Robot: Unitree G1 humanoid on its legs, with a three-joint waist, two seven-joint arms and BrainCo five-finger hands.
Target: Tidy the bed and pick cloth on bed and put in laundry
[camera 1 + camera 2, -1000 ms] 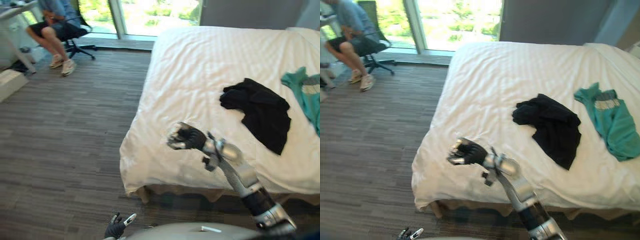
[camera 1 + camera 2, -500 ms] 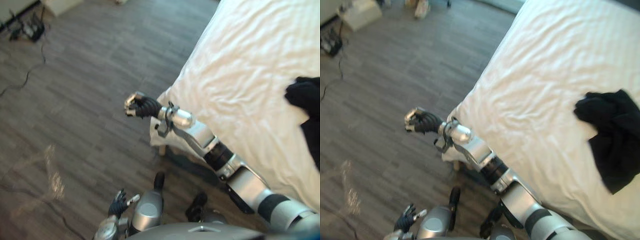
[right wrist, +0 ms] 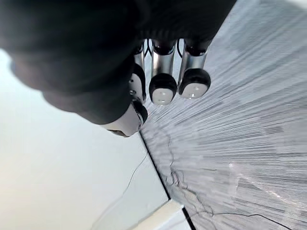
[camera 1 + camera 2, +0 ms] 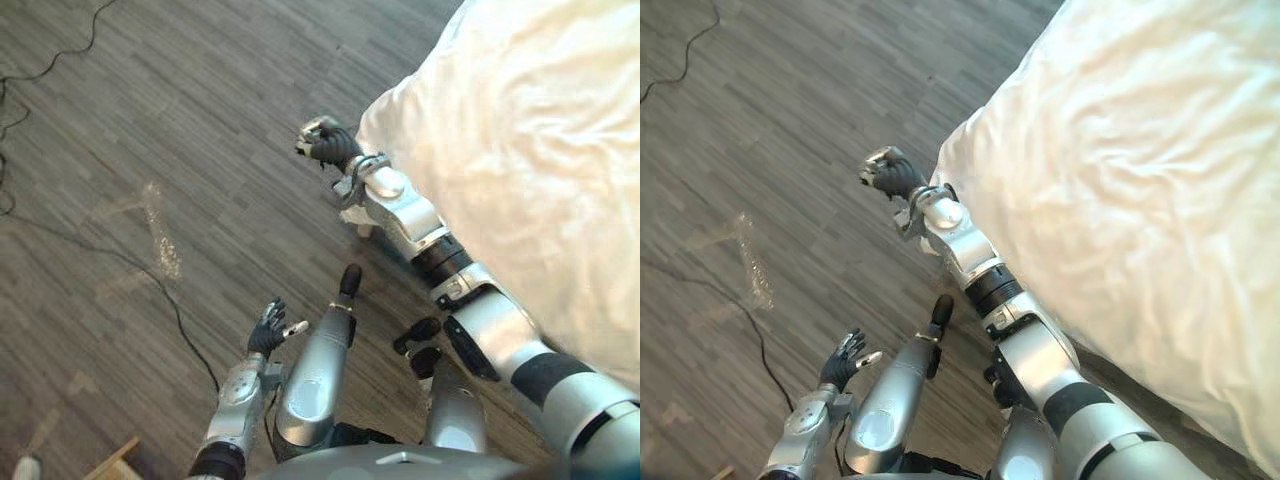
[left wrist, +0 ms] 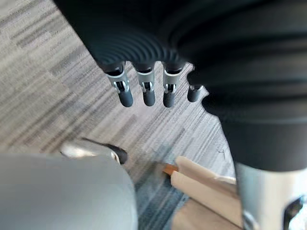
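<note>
The view has swung off the bed toward the floor. Beside its corner the right hand hangs clenched and empty; the left hand has relaxed fingers. The cloth probably remains on the bed.

A white-covered bed stands on grey floor.

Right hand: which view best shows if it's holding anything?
Right wrist view: the right hand is close up, fingers curled on nothing. Both eye views show it as a small fist above the floor by the bed corner.
</note>
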